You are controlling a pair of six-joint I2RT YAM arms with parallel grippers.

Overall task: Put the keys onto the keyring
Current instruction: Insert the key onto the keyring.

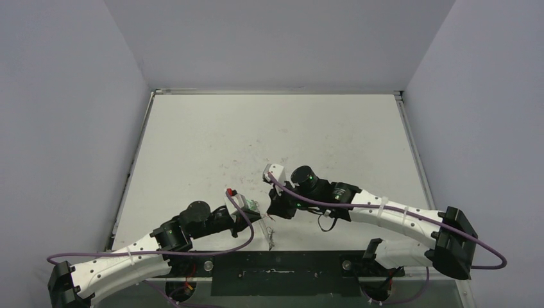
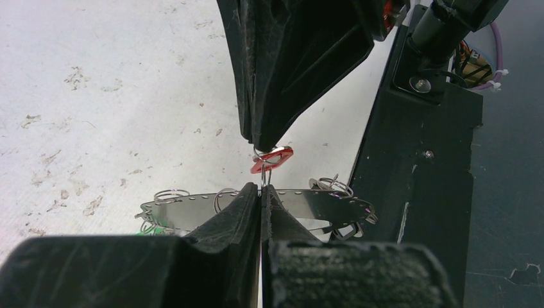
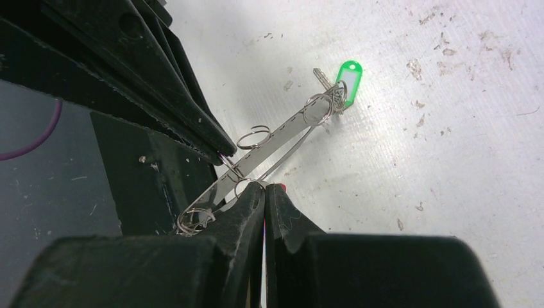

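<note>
- Top view: L arm and R arm both reach in to the middle of the near part of the desk (image 1: 256, 128). L claw (image 1: 256, 217) and R claw (image 1: 272, 218) are tip to tip, almost touching. The keyring (image 1: 272, 239) shows only as a thin wire shape just below the tips, close to the black base plate (image 1: 282, 269). Keys are too small to pick out here.
- L wrist view: L claw (image 2: 262, 191) is pinched tight at the bottom, w/ a thin wire ring caught between its tips. Right behind them the keyring (image 2: 308, 204) lies crosswise as a flat metal strip w/ holes, small rings sticking up along it. R claw (image 2: 260, 142) comes down from the top, also pinched shut, its tip on the red-tag key (image 2: 274, 159). That key sits btw the two claws, just above the strip.
- R wrist view: R claw (image 3: 264, 189) is shut, w/ a sliver of red at its tip. L claw (image 3: 223, 151) enters from upper left, its tip on a small ring of the keyring (image 3: 282, 131). The strip runs diagonally away over the desk. The green-tag key (image 3: 349, 76) lies at its far end, touching the end ring. Can't tell if it's threaded on.
</note>
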